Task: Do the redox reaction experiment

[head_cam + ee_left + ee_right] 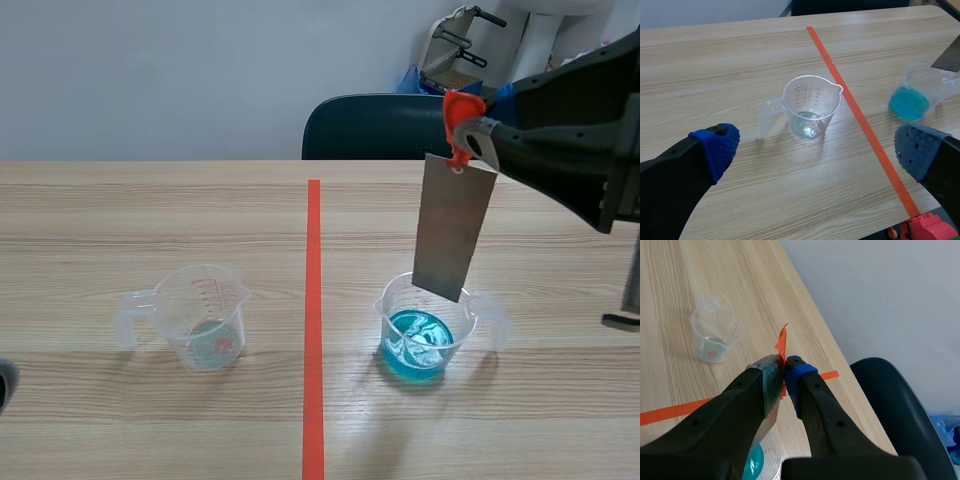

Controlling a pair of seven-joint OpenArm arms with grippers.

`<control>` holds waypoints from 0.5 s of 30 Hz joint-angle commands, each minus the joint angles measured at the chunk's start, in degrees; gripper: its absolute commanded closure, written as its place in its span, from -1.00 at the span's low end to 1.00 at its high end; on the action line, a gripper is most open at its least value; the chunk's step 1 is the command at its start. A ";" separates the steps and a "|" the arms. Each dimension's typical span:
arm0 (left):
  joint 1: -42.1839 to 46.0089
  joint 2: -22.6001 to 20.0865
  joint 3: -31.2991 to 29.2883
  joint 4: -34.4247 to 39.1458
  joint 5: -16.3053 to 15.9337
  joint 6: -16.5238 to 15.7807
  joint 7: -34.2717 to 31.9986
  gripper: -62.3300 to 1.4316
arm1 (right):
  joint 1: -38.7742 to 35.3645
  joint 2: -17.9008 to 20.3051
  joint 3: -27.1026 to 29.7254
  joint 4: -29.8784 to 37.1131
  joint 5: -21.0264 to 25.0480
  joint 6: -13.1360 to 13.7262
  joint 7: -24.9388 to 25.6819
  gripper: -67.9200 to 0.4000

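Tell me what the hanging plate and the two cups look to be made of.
The plate: probably sheet metal, dull grey matte finish, thin, flat and rigid. The left cup and the blue-liquid cup: likely clear plastic, see-through walls with moulded handles and spouts; printed scale marks show on the left one.

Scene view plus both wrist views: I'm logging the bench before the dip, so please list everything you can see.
table: one, light wood, under everything.
tape line: one, orange-red, running down the table's middle; a mark.
clear measuring cup: one, transparent, left of the tape line.
measuring cup of blue liquid: one, transparent, right of the tape line.
metal plate: one, grey, hanging above the blue cup, lower edge near its rim.
orange tab: one, orange, at the plate's top.
chair: one, dark teal, behind the table.
clutter: several items, mixed colours, behind the chair.
left pincer: open, blue pads, near the clear cup.
right pincer: shut on the orange tab.
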 commanded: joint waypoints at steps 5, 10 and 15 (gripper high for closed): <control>-0.15 0.15 0.00 0.83 -0.20 -0.09 -1.03 -1.00 | 0.83 0.02 0.46 1.01 0.63 -0.39 0.63 0.96; -0.15 0.15 0.00 0.83 -0.20 -0.09 -0.98 -1.00 | 0.83 0.02 0.46 1.01 -0.02 -0.39 0.61 0.96; -0.15 0.15 0.00 0.83 -0.20 -0.09 -1.01 -1.00 | 0.83 0.02 0.46 1.01 -0.04 -0.39 0.59 0.96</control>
